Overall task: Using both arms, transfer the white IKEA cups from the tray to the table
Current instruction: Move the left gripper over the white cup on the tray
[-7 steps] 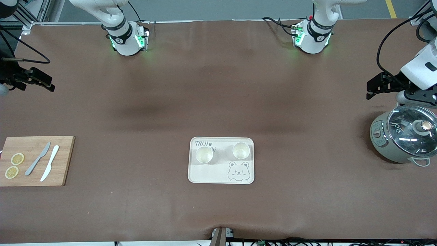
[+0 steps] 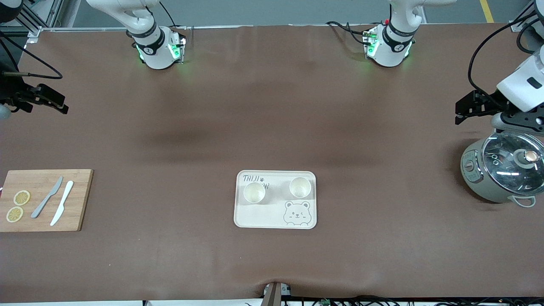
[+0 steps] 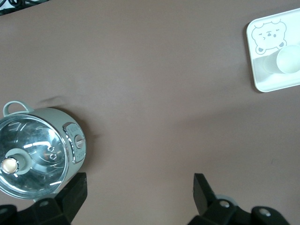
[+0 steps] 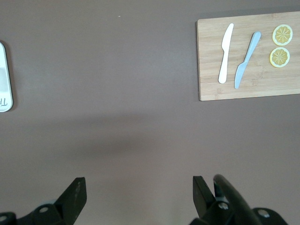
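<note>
Two white IKEA cups stand upright on a cream bear-printed tray (image 2: 259, 216) in the middle of the table: one cup (image 2: 254, 192) toward the right arm's end, the other cup (image 2: 300, 187) toward the left arm's end. My left gripper (image 2: 463, 111) is open and empty, up in the air at the left arm's end of the table, beside a cooker. My right gripper (image 2: 57, 104) is open and empty, up over the right arm's end of the table. The left wrist view shows the tray (image 3: 262, 79) with one cup (image 3: 288, 60). The right wrist view shows the tray's edge (image 4: 3, 79).
A grey-green cooker with a glass lid (image 2: 503, 170) stands at the left arm's end. A wooden cutting board (image 2: 78, 199) with two knives and two lemon slices lies at the right arm's end. A brown mat covers the table.
My left gripper has barely moved. The cups, the tray and my right gripper have not moved.
</note>
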You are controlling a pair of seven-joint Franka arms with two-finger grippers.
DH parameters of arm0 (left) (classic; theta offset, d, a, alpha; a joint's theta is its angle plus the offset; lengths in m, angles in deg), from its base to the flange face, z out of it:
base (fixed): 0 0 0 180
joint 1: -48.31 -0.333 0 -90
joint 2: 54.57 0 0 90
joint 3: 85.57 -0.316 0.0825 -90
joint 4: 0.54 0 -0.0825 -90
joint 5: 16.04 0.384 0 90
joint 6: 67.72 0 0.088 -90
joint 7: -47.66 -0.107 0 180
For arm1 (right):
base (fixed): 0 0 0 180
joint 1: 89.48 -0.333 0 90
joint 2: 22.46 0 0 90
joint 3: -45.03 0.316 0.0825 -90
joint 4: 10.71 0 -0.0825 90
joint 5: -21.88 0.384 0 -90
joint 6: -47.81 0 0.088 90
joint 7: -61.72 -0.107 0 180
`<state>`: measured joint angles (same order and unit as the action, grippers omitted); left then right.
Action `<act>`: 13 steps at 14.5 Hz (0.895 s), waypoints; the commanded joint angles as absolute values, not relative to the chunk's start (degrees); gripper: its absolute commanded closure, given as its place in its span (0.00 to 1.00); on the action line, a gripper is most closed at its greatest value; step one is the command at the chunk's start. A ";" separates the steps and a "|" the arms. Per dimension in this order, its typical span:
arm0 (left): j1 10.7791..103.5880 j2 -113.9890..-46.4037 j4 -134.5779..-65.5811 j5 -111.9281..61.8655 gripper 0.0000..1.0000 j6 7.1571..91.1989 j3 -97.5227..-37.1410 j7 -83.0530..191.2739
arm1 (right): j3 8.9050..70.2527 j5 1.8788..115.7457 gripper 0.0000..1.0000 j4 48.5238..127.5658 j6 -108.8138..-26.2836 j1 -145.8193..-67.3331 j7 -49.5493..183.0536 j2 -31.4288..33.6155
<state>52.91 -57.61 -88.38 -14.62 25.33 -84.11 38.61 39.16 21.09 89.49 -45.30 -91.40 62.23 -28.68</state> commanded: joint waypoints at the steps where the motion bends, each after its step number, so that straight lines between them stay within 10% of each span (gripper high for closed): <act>1: 53.58 -59.32 -88.43 -14.37 0.00 29.11 -81.53 45.42 | 39.58 20.30 0.00 89.92 -45.00 -91.15 61.98 -29.31; 13: 63.32 -78.46 -79.12 -14.81 0.00 37.38 -75.73 65.66 | 39.58 20.30 0.00 90.01 -45.09 -91.15 61.98 -29.14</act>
<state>61.23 -74.75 -81.67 -14.69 35.41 -75.64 62.71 39.20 21.09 89.57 -45.24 -91.40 62.23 -28.66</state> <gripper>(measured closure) 0.000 0.000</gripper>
